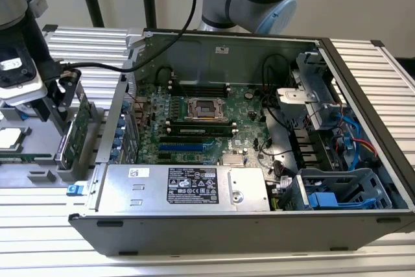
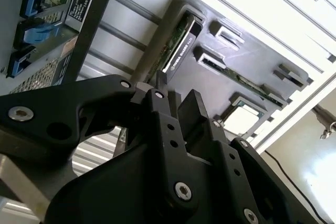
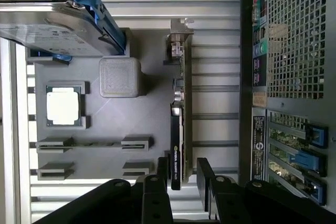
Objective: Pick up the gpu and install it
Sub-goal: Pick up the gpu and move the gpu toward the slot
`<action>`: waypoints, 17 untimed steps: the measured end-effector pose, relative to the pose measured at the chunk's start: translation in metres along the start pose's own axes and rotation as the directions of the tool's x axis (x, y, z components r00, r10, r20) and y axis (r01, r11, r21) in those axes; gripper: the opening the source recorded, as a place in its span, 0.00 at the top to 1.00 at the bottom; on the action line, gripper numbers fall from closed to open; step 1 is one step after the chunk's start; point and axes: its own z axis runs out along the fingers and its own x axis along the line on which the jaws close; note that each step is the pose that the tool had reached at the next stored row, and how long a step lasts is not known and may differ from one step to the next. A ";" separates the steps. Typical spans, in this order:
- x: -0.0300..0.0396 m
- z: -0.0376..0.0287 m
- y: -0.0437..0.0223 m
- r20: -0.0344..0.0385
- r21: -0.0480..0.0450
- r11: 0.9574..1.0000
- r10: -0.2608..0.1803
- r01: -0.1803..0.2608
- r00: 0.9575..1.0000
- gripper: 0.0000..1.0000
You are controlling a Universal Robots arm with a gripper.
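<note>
Gripper point(image 3: 182, 164): parted, its fingers point(image 3: 162, 176) still above the gpu point(image 3: 181, 98) and not yet around it; by my judgement nothing is clamped yet.
Gpu: stands on edge in a slot of the grey holder tray point(image 3: 152, 109), so both flat faces are offered to the fingers.
Holder tray: on the worktop point(image 1: 39, 225), at 9 o'clock from the computer case point(image 1: 259, 36) in the exterior view, just beside it.
Computer case: lies open side up with the motherboard point(image 1: 249, 105) exposed, probably so the card can be reached in from above.
</note>
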 end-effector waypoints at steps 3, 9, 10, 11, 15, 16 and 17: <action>0.0003 0.0017 0.0002 0.000 0.001 1.000 0.000 0.000 1.000 0.00; 0.0005 0.0060 0.0001 0.000 0.003 1.000 0.000 0.000 1.000 0.00; 0.0006 0.0067 0.0001 0.000 0.003 1.000 0.000 0.000 1.000 0.00; 0.0006 0.0074 0.0001 0.000 0.004 1.000 0.000 0.000 1.000 0.00; 0.0007 0.0100 0.0001 0.000 0.005 1.000 0.000 0.000 1.000 0.00; 0.0007 0.0108 0.0001 0.000 0.006 1.000 0.000 0.000 1.000 0.00; 0.0008 0.0114 0.0001 0.000 0.006 1.000 0.000 0.000 1.000 0.00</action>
